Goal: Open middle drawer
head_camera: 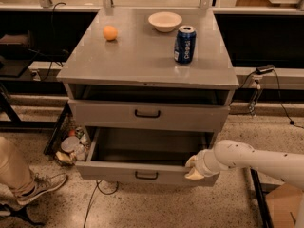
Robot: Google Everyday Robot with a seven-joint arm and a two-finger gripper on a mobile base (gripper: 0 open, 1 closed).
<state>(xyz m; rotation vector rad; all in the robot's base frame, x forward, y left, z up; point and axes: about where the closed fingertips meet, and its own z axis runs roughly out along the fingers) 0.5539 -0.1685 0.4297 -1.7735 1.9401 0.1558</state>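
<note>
The grey cabinet (142,61) stands in the middle of the camera view. The middle drawer (109,173), wide and shallow with a small black loop handle (146,175), is pulled well out, and its inside is dark and looks empty. My gripper (194,168) is at the right end of this drawer's front, touching its top edge, with my white arm (256,159) reaching in from the right. The taller-fronted top drawer (104,114) is slightly out. The lowest drawer is hidden under the open one.
On the cabinet top are an orange (110,33), a white bowl (165,21) and a blue can (185,44). A person's leg and shoe (40,188) are at lower left. Clutter (71,146) lies beside the cabinet. A cable (95,198) runs on the floor.
</note>
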